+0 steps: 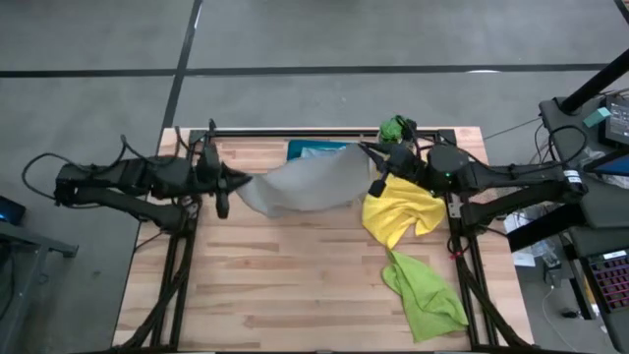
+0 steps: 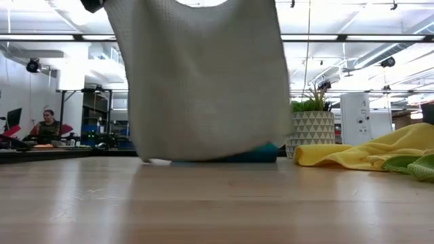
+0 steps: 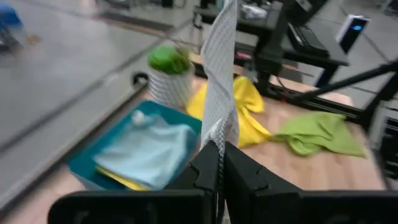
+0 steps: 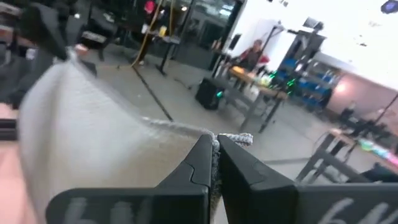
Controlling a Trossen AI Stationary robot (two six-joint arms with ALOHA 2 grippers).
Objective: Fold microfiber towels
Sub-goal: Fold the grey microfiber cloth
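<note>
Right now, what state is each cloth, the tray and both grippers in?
Grey towel: held up, stretched between both grippers.
Yellow towel: crumpled on table.
Green towel: crumpled on table.
Blue towel: in tray.
Tray: holding towels.
Left gripper: jaws shut on grey towel.
Right gripper: jaws shut on grey towel.

Teal tray [image 3: 87, 163], potted plant [image 2: 312, 129], wooden table [image 1: 295, 285].

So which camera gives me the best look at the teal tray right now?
The left wrist view: the teal tray shows nearly whole, with a light blue towel over a yellow one inside. The high view shows only a strip behind the grey towel; the low view a sliver; the right wrist view none.
</note>
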